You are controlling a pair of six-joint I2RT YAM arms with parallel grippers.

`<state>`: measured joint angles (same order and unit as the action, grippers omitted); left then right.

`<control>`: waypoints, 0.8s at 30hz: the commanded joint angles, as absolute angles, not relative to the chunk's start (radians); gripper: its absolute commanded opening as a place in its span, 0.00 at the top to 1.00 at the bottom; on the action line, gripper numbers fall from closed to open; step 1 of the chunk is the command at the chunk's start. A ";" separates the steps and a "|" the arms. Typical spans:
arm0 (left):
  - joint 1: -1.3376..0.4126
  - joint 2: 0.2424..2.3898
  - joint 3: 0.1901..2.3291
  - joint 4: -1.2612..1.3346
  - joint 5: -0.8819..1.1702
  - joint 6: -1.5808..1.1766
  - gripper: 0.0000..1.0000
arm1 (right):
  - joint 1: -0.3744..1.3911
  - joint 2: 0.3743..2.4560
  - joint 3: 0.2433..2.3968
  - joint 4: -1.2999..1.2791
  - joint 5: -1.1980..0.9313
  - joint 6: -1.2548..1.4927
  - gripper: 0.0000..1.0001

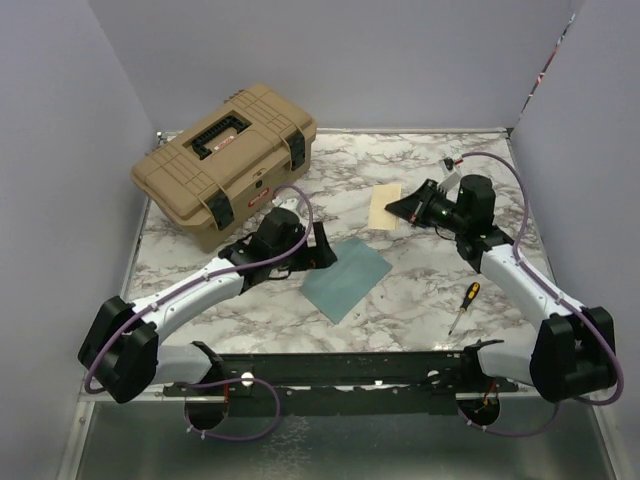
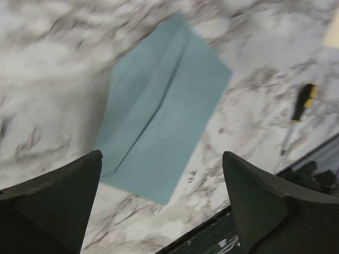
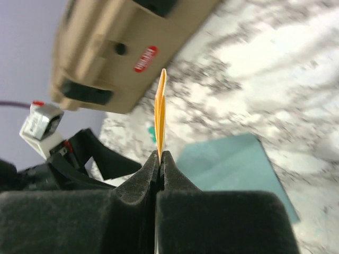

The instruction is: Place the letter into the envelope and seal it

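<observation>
The teal envelope (image 1: 346,276) lies flat on the marble table near the middle, its flap open; it also shows in the left wrist view (image 2: 161,111) and the right wrist view (image 3: 233,161). My left gripper (image 1: 322,248) is open and empty, hovering just left of the envelope's far corner; in its own view the gripper (image 2: 161,211) stands wide apart above the envelope's near edge. My right gripper (image 1: 398,207) is shut on the cream letter (image 1: 384,208), held off the table to the right of the envelope. The letter shows edge-on (image 3: 160,114) above the gripper (image 3: 159,159).
A tan toolbox (image 1: 226,160) stands at the back left, also in the right wrist view (image 3: 127,37). A yellow-handled screwdriver (image 1: 463,304) lies right of the envelope, seen too from the left wrist (image 2: 299,114). A black rail (image 1: 340,372) runs along the near edge.
</observation>
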<state>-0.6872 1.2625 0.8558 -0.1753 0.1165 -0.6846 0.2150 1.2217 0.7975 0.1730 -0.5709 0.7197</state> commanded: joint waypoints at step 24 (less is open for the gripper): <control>-0.727 1.475 0.663 -0.021 0.000 -0.796 0.39 | 0.219 1.483 0.749 0.072 -0.311 0.668 0.99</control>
